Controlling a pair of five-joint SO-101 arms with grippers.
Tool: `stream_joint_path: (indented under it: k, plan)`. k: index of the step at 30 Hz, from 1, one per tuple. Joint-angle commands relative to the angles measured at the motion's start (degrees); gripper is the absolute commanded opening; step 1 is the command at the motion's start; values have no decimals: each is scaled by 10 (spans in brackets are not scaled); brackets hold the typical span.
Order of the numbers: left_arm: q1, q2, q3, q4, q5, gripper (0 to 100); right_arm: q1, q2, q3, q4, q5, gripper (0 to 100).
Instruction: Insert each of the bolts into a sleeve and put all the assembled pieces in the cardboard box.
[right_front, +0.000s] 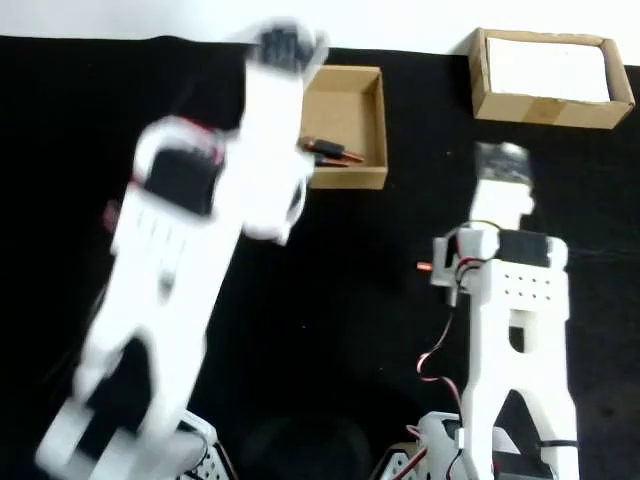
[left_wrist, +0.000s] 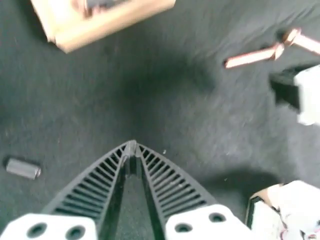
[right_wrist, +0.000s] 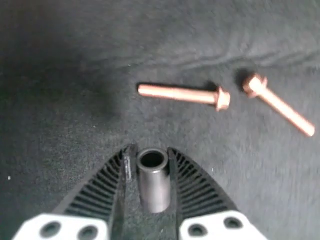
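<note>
Bolts (right_wrist: 184, 94), two loose, one sleeve (right_wrist: 152, 182) in right pincer (right_wrist: 150, 151), perhaps two pieces (right_front: 330, 152) boxed

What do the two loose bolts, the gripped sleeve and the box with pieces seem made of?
Bolts: likely metal, copper-coloured, slight sheen, flanged hex heads.
Sleeve: dark, smooth matte tube; plastic or blackened metal, unclear.
Box: plain brown cardboard, dull walls.
</note>
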Motion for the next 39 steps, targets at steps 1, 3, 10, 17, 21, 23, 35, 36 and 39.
stream_joint_path:
  k: [1,3,10,17,21,23,35,36,39]
  plan:
    - [-42,-56,137,-53,4,8,-43,-16,-1,-19,33,8]
    - [-82,-71,203,-89,4,8,-72,-16,18,-28,35,8]
    - [-156,-127,421,-247,4,8,-119,-16,88,-82,38,8]
    - [-156,-175,589,-389,4,8,-143,-16,126,-102,38,90]
    - [-156,-179,631,-418,4,8,-143,-17,133,-95,38,170]
    - [-156,-179,643,-428,4,8,-135,-22,133,-94,38,170]
    - [-157,-177,748,-555,4,8,95,57,14,-149,199,169]
    - [-157,-177,756,-566,4,8,107,80,-4,-148,212,164]
    - [-158,-177,777,-594,4,8,145,159,-67,-148,250,121]
